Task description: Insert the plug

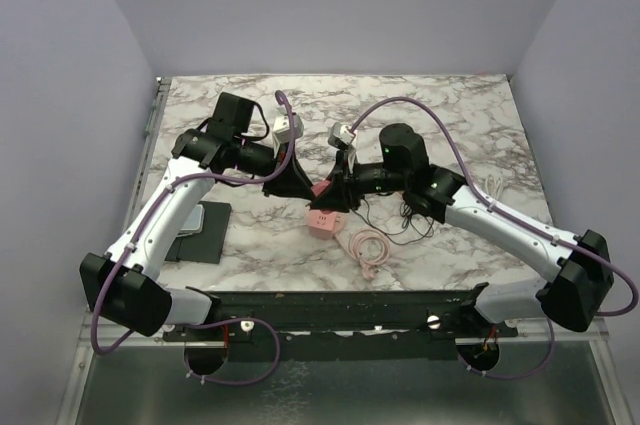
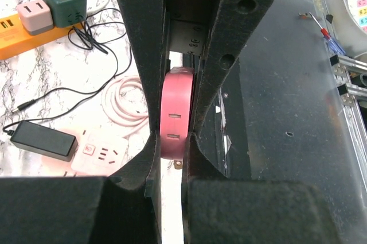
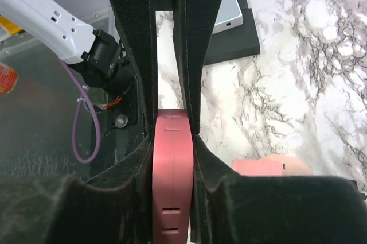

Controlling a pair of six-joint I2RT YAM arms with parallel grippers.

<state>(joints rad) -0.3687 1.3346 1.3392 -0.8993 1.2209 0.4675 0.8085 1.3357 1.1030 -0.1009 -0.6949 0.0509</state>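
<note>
Pink plug (image 2: pixel 175 117) pinched in both sets of jaws

Our left arm (image 1: pixel 165 210) and right arm (image 1: pixel 500 220) bend in toward the pink plug (image 1: pixel 321 189). Our left gripper (image 1: pixel 303 188) and right gripper (image 1: pixel 339 188) both pinch it tight.

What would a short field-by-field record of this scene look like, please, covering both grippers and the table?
Left gripper: shut on pink plug
Plug state: metal prong bare, not in a socket
Right gripper: shut on pink slotted block
Same piece or two: same piece
On marble table: pink power strip, coiled pink cable, black cables
Left side: black pad
</note>
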